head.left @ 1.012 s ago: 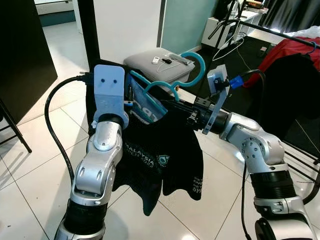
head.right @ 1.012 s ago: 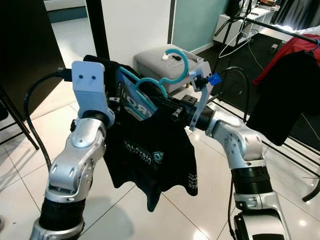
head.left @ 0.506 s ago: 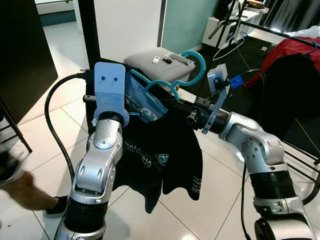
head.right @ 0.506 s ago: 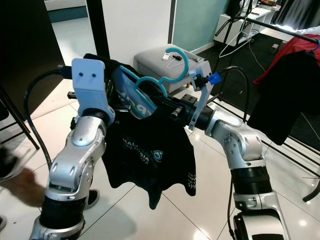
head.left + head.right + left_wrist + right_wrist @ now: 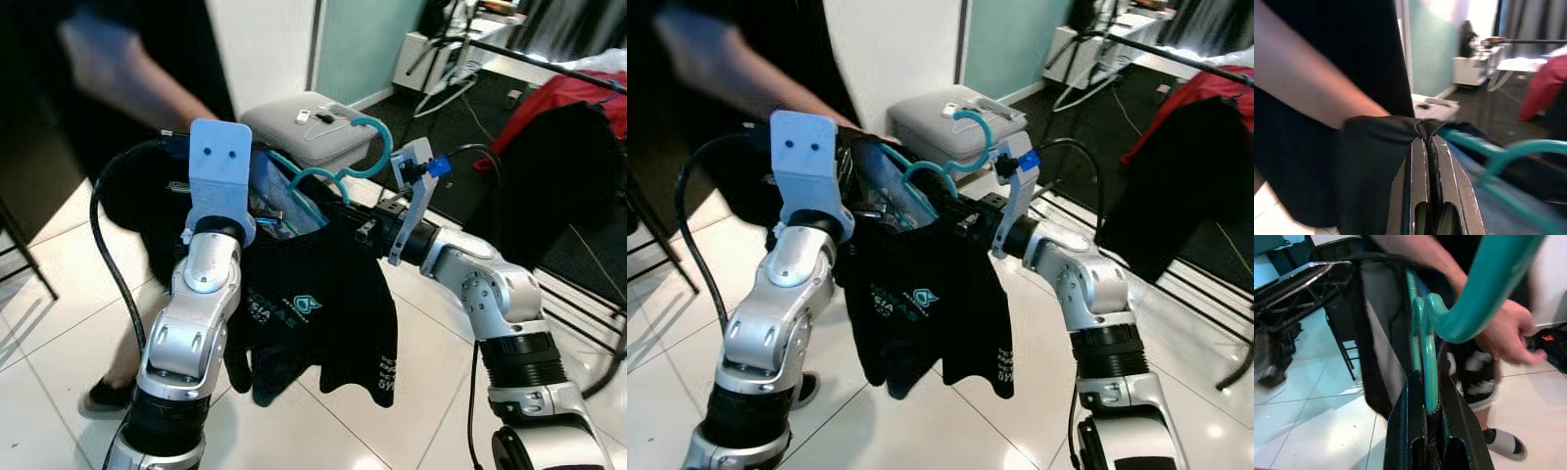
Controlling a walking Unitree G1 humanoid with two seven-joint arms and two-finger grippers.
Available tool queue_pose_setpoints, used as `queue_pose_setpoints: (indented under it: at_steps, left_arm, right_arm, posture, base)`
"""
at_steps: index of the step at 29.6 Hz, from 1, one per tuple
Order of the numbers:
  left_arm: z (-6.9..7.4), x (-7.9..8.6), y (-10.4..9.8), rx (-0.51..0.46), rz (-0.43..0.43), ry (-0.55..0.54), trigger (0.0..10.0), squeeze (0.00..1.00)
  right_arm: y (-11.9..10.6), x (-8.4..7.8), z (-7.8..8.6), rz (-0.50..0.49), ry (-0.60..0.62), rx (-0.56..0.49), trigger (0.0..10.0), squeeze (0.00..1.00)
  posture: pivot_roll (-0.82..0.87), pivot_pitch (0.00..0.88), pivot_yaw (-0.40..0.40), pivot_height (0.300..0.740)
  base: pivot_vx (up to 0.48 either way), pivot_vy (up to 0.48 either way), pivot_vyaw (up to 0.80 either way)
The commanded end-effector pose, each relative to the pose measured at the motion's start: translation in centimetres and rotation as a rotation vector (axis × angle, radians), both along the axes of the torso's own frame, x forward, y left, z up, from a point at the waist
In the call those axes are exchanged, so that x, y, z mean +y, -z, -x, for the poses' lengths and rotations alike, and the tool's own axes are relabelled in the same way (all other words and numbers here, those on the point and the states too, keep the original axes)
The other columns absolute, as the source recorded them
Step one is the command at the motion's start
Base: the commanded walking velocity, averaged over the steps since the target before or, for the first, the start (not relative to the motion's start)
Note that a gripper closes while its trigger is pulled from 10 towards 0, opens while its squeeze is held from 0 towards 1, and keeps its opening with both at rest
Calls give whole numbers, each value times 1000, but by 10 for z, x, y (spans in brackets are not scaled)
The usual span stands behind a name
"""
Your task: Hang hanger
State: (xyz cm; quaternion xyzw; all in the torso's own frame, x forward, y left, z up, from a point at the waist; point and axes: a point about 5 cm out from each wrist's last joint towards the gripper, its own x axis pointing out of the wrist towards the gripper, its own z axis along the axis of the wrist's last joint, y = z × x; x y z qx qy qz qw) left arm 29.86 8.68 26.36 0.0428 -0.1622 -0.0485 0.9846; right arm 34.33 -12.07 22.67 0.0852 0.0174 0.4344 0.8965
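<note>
- The room had a floor (image 5: 59, 323) of white tiles, a grey ottoman (image 5: 309, 122) far behind the arms, and on the far right a clothes rail (image 5: 549, 64) with a red garment (image 5: 568, 98) and a dark one (image 5: 558, 186) on it. A person (image 5: 127, 78), blurred, stood close on the left, one hand (image 5: 1506, 335) reaching in near the cloth.
- The teal hanger (image 5: 338, 166) was held up between the two arms with a black T-shirt (image 5: 323, 304) draped over it.
- The left gripper (image 5: 1427, 152) was pressed closed on a fold of the shirt at the hanger's left end. The right gripper (image 5: 1425, 396) was clamped on the teal bar together with cloth at the right end.
- I judge the hanger to be light, stiff plastic and rather smooth, so it could slide in the fingers; the shirt was soft and limp. The bar near the neck seems the best place to hold.
- Its long axis ran left to right between the grippers. The hook (image 5: 377, 147) stood upward, curling toward the far right, where the rail was.
</note>
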Motion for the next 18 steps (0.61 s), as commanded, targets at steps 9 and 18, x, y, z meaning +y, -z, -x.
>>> queue_pose_setpoints:
  at_steps: [9, 18]
  left_arm:
    - [11, -38, 21, 93, -50, 277, 0, 0]
    - [7, -30, 34, 153, -140, 238, 10000, 0]
  right_arm:
    - [-10, 7, 0, -32, -14, -43, 0, 0]
    - [-12, 6, 0, -42, -6, -55, 0, 0]
  posture:
    - [14, 62, -105, 740]
    - [12, 62, -103, 740]
  base:
    - [0, 0, 0]
    - [0, 0, 0]
